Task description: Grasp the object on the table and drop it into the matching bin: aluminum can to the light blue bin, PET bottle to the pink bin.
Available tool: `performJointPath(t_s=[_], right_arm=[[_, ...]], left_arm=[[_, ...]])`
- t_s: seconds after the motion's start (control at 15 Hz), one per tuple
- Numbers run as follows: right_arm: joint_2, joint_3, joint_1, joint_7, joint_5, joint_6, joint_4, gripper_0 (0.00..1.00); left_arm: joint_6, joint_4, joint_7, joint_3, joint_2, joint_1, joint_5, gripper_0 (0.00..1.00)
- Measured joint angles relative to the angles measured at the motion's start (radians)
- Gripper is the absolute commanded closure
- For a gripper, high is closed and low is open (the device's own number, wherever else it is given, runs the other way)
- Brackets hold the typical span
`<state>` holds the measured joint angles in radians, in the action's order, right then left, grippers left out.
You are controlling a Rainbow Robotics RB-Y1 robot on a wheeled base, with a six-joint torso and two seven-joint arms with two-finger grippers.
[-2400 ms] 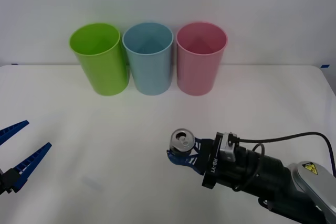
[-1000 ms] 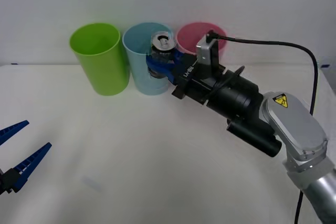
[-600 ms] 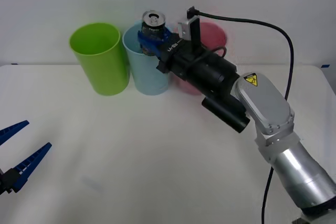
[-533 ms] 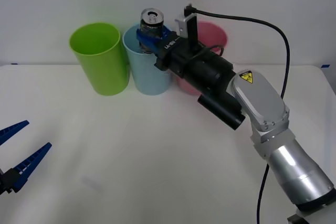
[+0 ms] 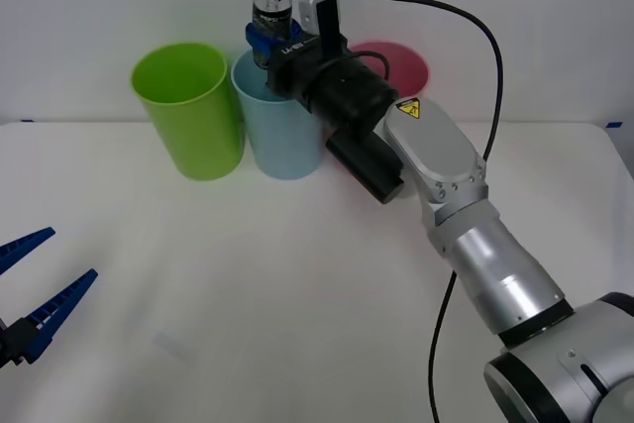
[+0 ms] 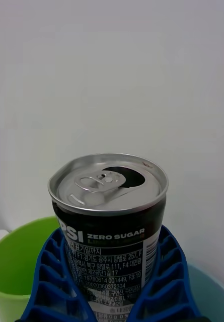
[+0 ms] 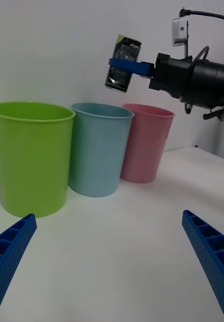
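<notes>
Since the earlier frames the right gripper (image 5: 265,39) has been carrying the aluminum can (image 5: 269,11) up off the tabletop (image 5: 297,274). Nearest, the left gripper (image 5: 28,289) is idling, jaws apart. Farther off, jaws clamped on the can are holding it above the light blue bin (image 5: 279,111); only the drop is remaining.

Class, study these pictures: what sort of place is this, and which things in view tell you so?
Probably a robotics lab bench set up for a sorting trial. A plain white table against a bare wall carries just three plastic cups in a row, lime green, light blue and pink, while the right hand holds a drink can above them.
</notes>
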<state>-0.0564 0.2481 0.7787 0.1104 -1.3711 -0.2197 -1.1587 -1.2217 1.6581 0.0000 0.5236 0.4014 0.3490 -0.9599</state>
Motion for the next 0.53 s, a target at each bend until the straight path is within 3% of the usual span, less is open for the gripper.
performJointPath(t_s=[0.53], right_arm=[[0.034, -0.015, 0.07, -0.033, -0.009, 0.057, 0.117, 1.0]], left_arm=[[0.0, 0.0, 0.0, 0.0, 0.0, 0.0, 0.0, 0.0]])
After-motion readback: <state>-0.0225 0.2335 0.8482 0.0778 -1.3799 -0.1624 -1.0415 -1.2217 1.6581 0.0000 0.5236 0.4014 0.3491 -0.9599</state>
